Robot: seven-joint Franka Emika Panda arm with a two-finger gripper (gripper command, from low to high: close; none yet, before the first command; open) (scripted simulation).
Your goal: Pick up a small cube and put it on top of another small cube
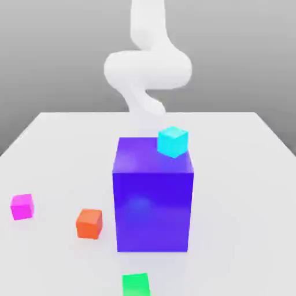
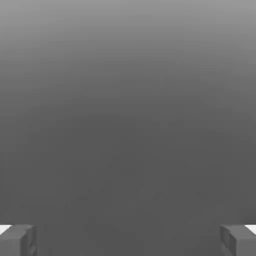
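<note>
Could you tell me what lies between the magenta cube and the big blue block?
In the exterior view, the orange-red cube sits between the magenta cube and the blue block, touching neither.

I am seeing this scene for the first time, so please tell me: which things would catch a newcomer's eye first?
The big blue-violet block stands in the middle of the white table, with a cyan cube on its top back corner. Three small cubes lie on the table around it: the magenta cube at the exterior view's left, an orange-red cube nearer the block, and the green cube in front.
</note>
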